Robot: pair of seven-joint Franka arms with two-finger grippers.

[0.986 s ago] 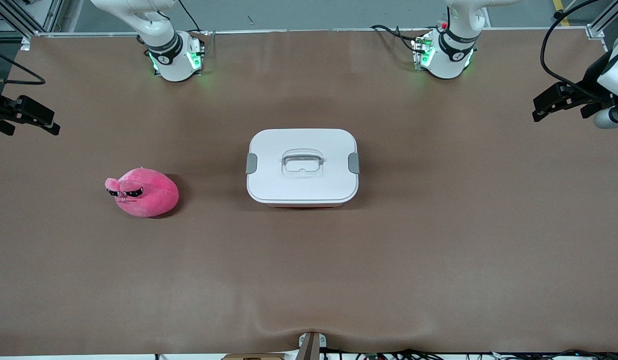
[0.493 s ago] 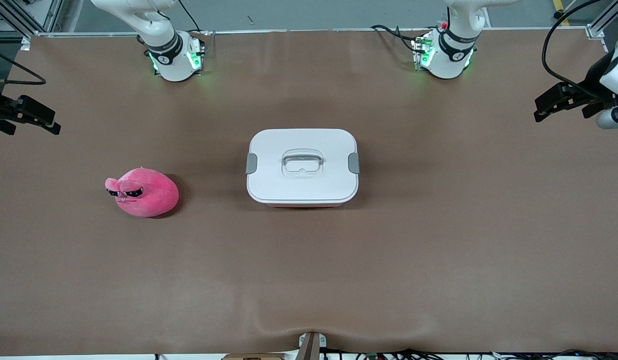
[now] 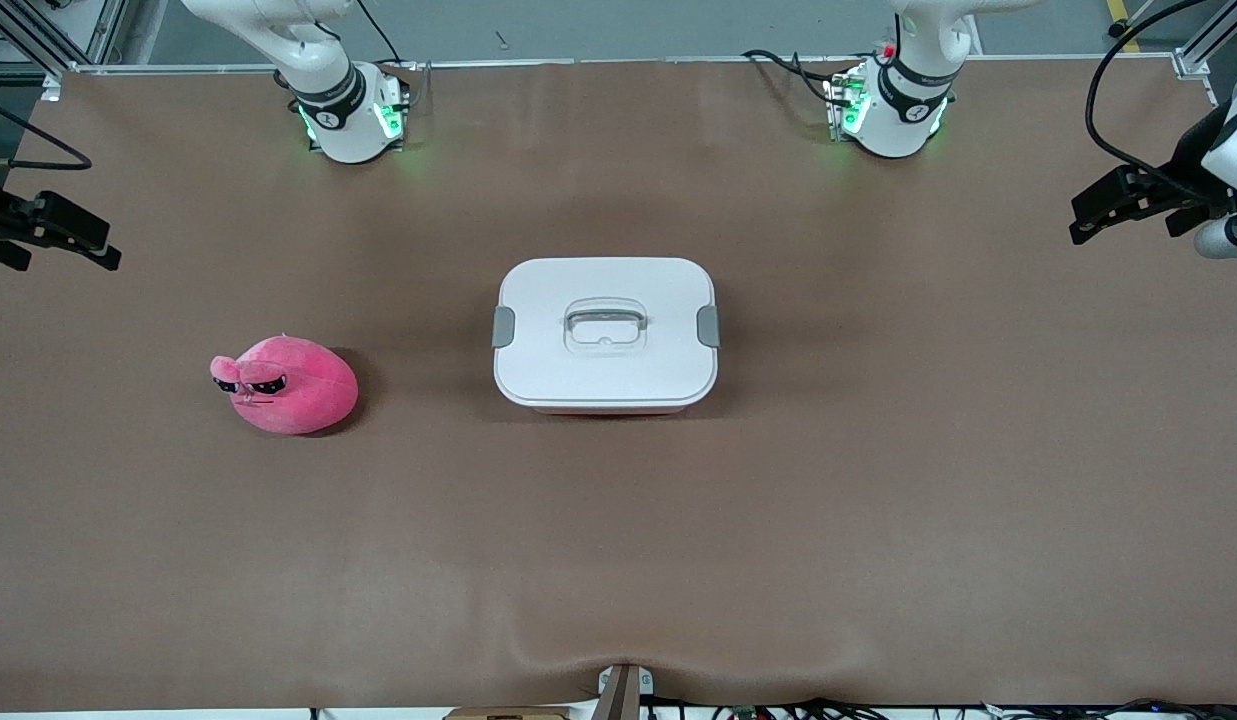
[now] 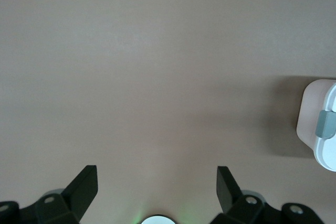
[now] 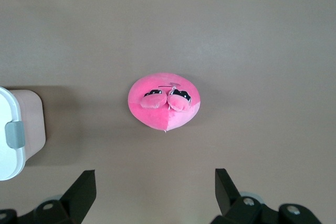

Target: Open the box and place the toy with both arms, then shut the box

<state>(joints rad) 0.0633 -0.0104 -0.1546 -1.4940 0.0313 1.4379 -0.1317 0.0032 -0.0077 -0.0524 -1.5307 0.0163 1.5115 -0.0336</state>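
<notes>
Item one — the box: we log a pale pink tub at the middle of the desk, its white lid seated, a clear recessed handle at the lid's centre and a grey clip on each short side, one toward the right arm's end, the other toward the left arm's end.

Item two — the toy: a hot-pink plush blob with droopy black eyes, lying on the desk well apart from the box, toward the right arm's end and slightly nearer the front camera than the box.

Item three, the left pincer: we find it in the air over the desk's edge at the left arm's end, fingers spread wide, holding nothing; its wrist view catches bare desk and one end of the box.

Item four, the right pincer: over the desk's edge at the right arm's end, fingers likewise spread wide and empty; its wrist view shows the toy.
</notes>
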